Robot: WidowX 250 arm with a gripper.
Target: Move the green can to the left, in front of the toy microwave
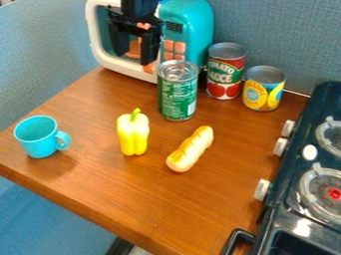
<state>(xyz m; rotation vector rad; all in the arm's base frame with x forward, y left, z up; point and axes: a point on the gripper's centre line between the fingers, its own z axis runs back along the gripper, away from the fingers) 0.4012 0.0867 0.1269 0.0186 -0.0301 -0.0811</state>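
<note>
And here's the end effector [135, 59], up at the top of the view, hanging in front of the toy microwave [190, 24], its two black fingers wide apart with a gap between them! Are they touching the microwave? From here, I can't tell. The microwave sits at the back of the wooden worktop [126, 196], a green can [178, 95] near its right-hand end. Further right, a red-and-green can [225, 74], then a yellow-and-blue can [262, 92], both upright. Out in the middle, a yellow pepper [133, 133] stem to the back, a bread roll [190, 150] lying slanted beside it. Far left, a turquoise cup [39, 138], upright; at right, the dark toy stove [283, 199].
</note>
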